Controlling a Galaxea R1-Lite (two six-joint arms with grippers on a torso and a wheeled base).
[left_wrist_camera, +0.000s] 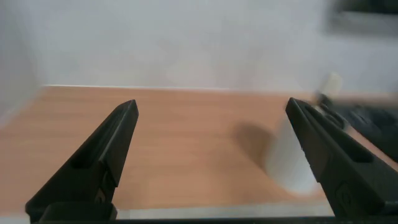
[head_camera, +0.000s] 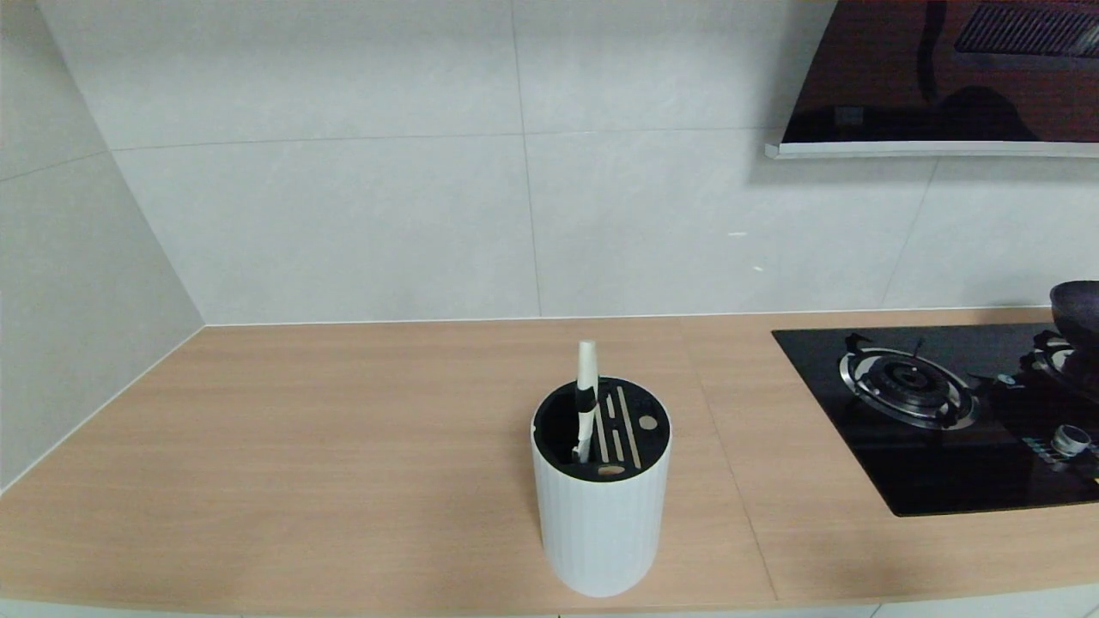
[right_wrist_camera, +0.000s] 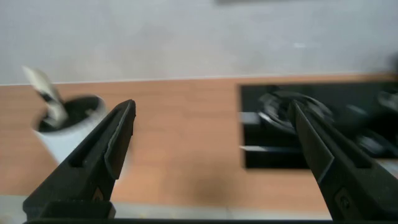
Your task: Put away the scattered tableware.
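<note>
1. L gripper (left_wrist_camera: 211, 104): jaws wide apart, nothing between them. It hangs above the counter (left_wrist_camera: 174, 143), with the holder (left_wrist_camera: 289, 162) just past one finger.
2. Counter (head_camera: 300, 429): wood-tone top along a tiled wall, corner at far L.
3. Holder (head_camera: 601, 524): white ribbed cylinder, upright near the counter's front edge, approx. centre. Black top insert with an open well on the L and narrow slots on the R.
4. Utensil (head_camera: 585, 386): pale handle with a black band, standing in the L well and leaning slightly. Working end hidden inside; type cannot be told.
5. Hob (head_camera: 944, 446): black glass, set into the counter R of the holder and well apart from it.
6. Pot (head_camera: 1077, 309): dark, on the far-R burner, cut by the frame edge.
7. R gripper (right_wrist_camera: 213, 106): jaws wide apart, holding nothing. It hangs above the counter between the holder (right_wrist_camera: 65, 134) and hob (right_wrist_camera: 311, 124).
</note>
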